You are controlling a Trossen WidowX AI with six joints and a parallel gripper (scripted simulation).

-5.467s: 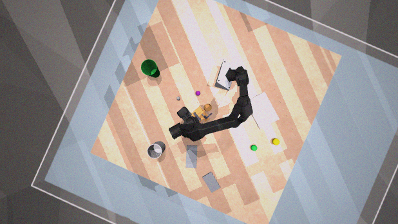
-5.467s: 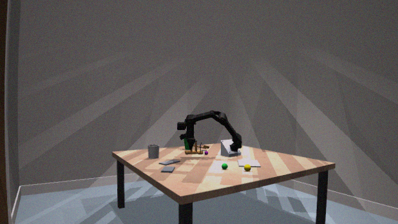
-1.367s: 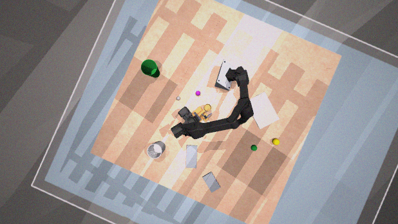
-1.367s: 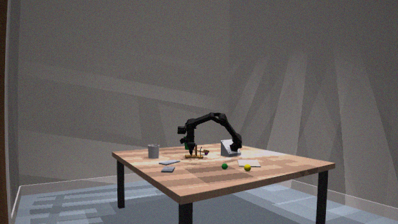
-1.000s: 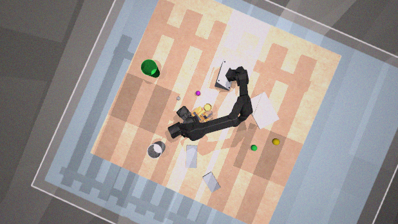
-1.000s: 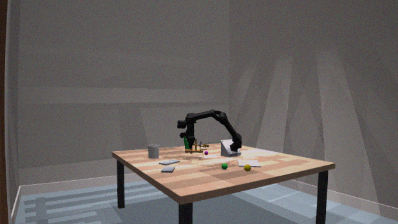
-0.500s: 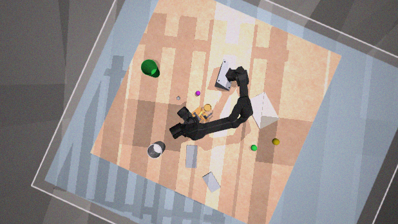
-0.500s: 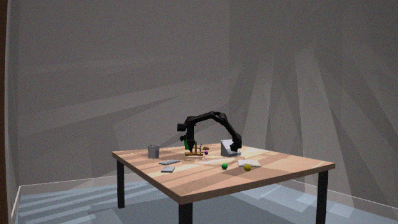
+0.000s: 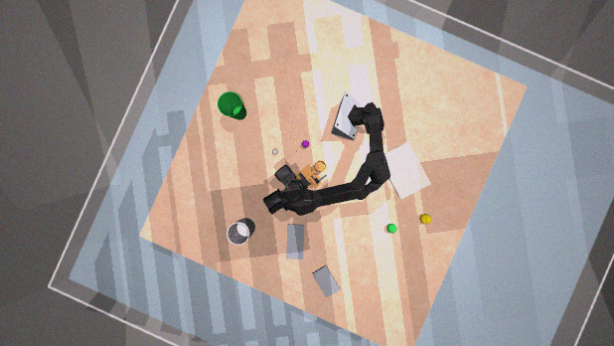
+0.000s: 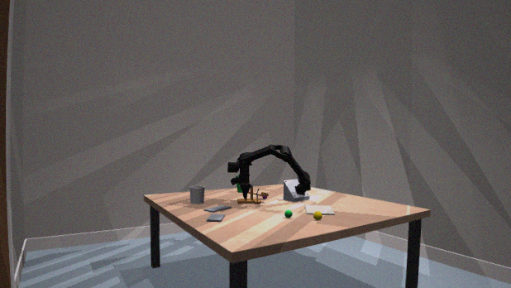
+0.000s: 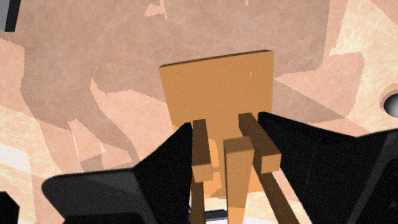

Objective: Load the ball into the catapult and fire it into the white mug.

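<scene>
The black arm (image 9: pixel 343 195) (image 10: pixel 274 150) is raised in an arch, its base end at one side and its wrist at the other. From the base end the lower link rises at a slant to a high elbow; the forearm then slopes slightly down toward the wrist. The wrist (image 9: pixel 299 198) (image 10: pixel 245 160) is bent sharply, so that the hand section points down, near vertical, toward the counter. Dark block-shaped housings project from the wrist side. The gripper (image 10: pixel 245 198) (image 11: pixel 224 123) points downward, low over the counter. Its two black fingers stand apart, opposed, closed on the catapult's uprights. Both fingertips are visible in the wrist view and taper inward.
</scene>
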